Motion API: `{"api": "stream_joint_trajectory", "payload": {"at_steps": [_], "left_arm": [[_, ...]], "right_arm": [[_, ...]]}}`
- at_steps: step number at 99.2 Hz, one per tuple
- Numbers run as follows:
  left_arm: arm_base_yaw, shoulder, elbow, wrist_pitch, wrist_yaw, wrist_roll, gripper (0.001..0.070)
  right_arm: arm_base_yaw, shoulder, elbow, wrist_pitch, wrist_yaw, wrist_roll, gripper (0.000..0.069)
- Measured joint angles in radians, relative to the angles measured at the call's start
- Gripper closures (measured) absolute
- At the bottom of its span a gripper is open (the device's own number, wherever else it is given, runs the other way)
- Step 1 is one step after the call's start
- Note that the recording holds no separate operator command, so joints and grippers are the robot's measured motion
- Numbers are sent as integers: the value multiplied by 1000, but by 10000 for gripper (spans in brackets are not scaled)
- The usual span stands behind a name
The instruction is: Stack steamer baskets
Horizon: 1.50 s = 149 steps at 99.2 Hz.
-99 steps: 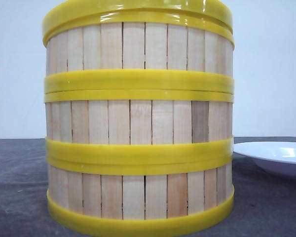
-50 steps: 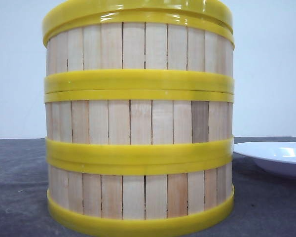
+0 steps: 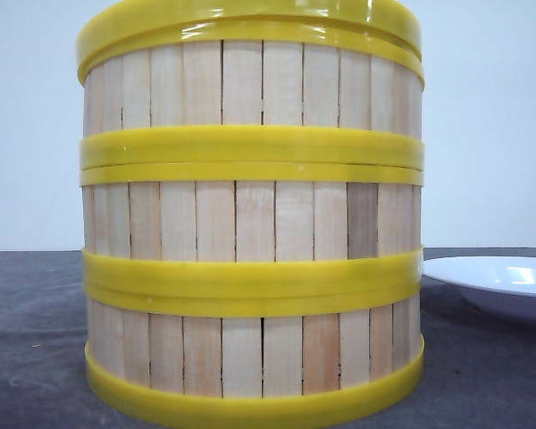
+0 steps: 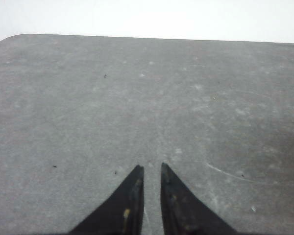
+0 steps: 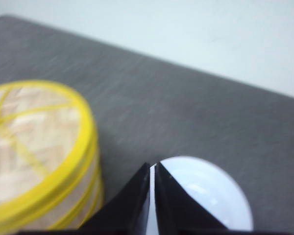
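Note:
Three steamer baskets stand stacked in one column close to the front camera: the bottom basket (image 3: 250, 357), the middle basket (image 3: 250, 219) and the top basket (image 3: 250, 85). A woven lid (image 5: 29, 127) with a yellow rim covers the stack (image 5: 85, 188). My right gripper (image 5: 152, 166) hangs above the table beside the stack, over the near edge of the white plate (image 5: 206, 191); its jaws are shut and hold nothing. My left gripper (image 4: 151, 169) is over bare grey table (image 4: 137, 98), jaws nearly together with only a thin slit, nothing between them.
The white plate (image 3: 496, 281) lies on the grey table just right of the stack. A pale wall runs behind the table's far edge (image 4: 147, 39).

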Motion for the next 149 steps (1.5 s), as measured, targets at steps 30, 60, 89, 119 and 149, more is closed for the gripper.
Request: {"api": "stream_joint_trajectory", "payload": {"at_steps": [30,60,89,119,149], "left_arm": [[0,0,0,0,0,0,674],[0,0,0,0,0,0,674],[0,0,0,0,0,0,674],[0,0,0,0,0,0,674],[0,0,0,0,0,0,674]], "right_arm": [[-397,-9,-44,228,-7,-87,681],[-656,-100,-353,456,-215,-91,681],[-725,-343,-742,650,-268,-97,681],[-760,-539,-1005,672,-348,-97,681],[-782,-609,-1080,678,-367,-97,681]]}}
